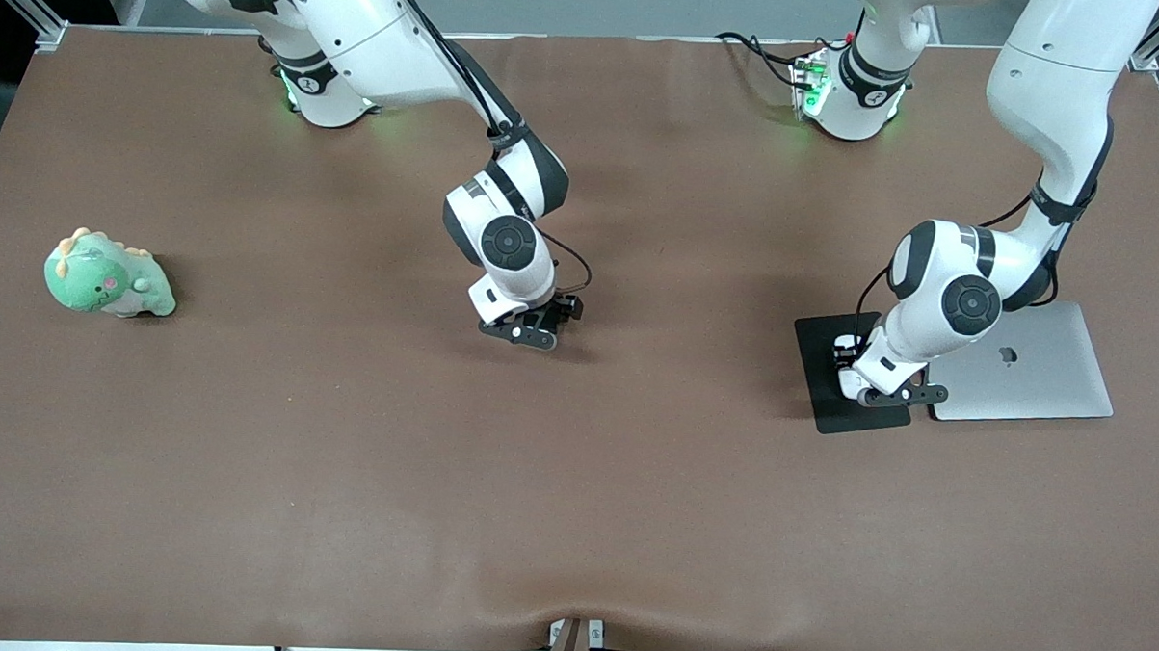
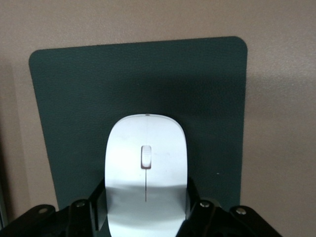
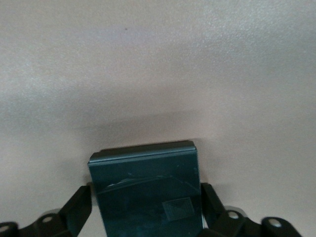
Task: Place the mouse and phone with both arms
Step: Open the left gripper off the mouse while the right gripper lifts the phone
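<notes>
The white mouse [image 2: 145,158] lies on the black mouse pad [image 2: 69,98], toward the left arm's end of the table. My left gripper [image 2: 146,207] is down on the pad [image 1: 827,406], shut on the mouse, one finger against each of its sides. In the front view the left hand [image 1: 876,379] hides most of the mouse. The black phone [image 3: 145,187] lies flat on the brown table near its middle. My right gripper [image 3: 145,202] is low over it, its fingers [image 3: 79,205] open at the phone's two side edges. In the front view the right hand [image 1: 526,326] covers the phone.
A closed silver laptop [image 1: 1031,365] lies beside the mouse pad, toward the left arm's end of the table. A green plush dinosaur [image 1: 107,275] sits near the right arm's end. Brown table cover [image 1: 573,499] stretches bare nearer to the front camera.
</notes>
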